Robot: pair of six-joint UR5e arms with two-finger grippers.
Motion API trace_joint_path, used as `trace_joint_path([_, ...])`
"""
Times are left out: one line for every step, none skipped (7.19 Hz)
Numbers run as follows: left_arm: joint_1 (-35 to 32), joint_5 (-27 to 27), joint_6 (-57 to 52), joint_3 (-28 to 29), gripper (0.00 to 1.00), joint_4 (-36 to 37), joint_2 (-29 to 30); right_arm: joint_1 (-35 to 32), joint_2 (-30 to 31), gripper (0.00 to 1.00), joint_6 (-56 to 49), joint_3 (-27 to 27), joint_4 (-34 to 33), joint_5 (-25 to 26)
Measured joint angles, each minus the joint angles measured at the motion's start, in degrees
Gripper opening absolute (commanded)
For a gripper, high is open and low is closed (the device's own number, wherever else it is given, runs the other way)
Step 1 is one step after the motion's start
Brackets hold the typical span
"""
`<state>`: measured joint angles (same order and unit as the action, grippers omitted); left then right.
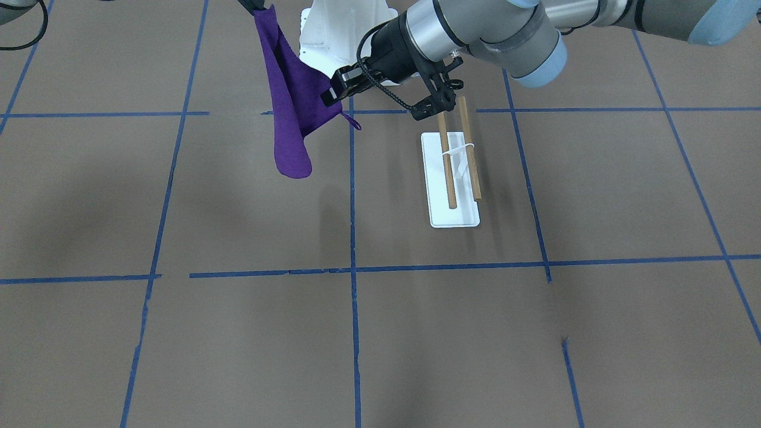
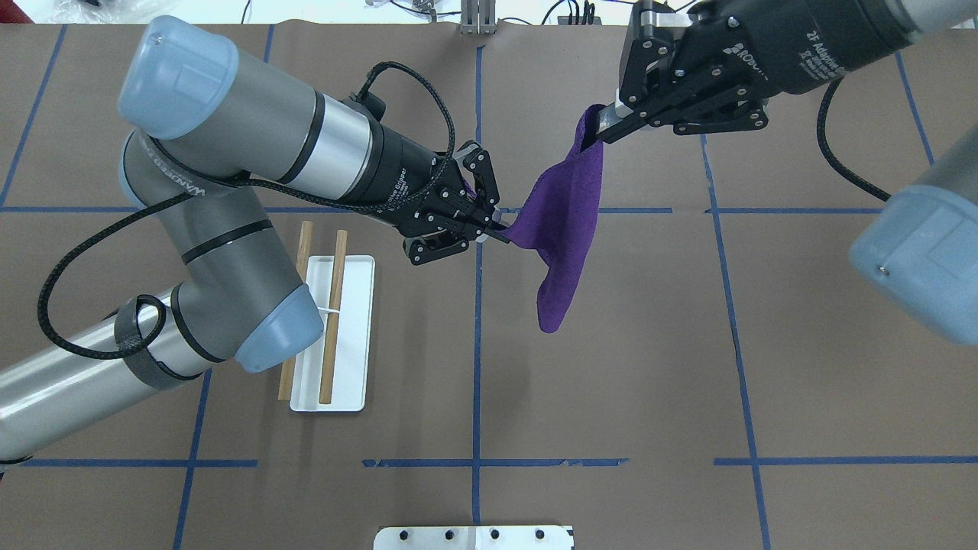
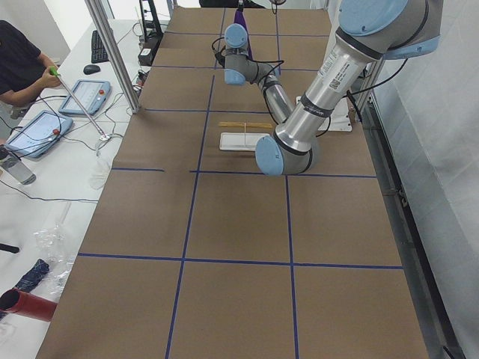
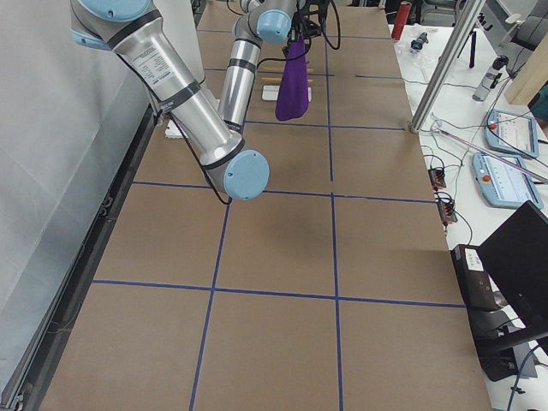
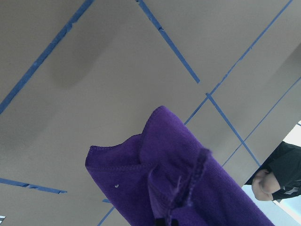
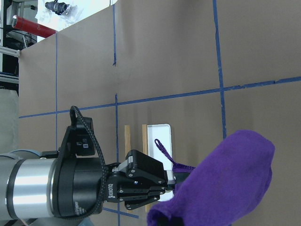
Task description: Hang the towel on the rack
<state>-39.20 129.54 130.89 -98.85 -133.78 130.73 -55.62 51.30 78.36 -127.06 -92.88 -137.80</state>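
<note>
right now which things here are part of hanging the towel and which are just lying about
For the job:
towel
rack
left gripper and right gripper, both shut on the towel

Lying about:
white bolted plate at the table edge
red tube on the side bench
tablet on the side bench

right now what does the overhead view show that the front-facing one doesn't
Only the overhead view: the right pincer in full, shut on the upper corner of the towel. The front-facing view crops it almost entirely at its top edge.
Only the front-facing view: the thin loop dangling from the towel corner in the left pincer, which the overhead view hides behind the arm's fingers.
Both: the left pincer pinching a second corner, the towel hanging between the two arms, and the rack with its two dowels bare.
</note>
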Motion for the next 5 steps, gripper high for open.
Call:
trace_joint_path([0.0,-0.2,0.0,-0.1,0.0,-0.1,-0.1,0.1,0.4,1.0,-0.1,-0.2,0.0,0.1])
trace_joint_path([0.0,-0.8,-0.1,-0.1,0.0,-0.1,-0.1,0.0,1.2,1.0,-0.3,-0.3,0.1,0.1])
trace_joint_path([0.0,-2.0,-0.3,0.0,0.0,-0.1,-0.3,-0.4,1.9,1.0,-0.6,-0.3,0.1,0.2])
trace_joint_path([0.0,-3.4,-0.5,-0.4,0.0,-0.1,-1.2,-1.4,3.1,1.0,-0.7,-0.3,0.1,0.4])
trace_joint_path([0.0,-4.6,-0.7,-1.7,0.0,-0.1,-3.5,-2.8,5.7,1.0,-0.9,-0.3,0.1,0.6])
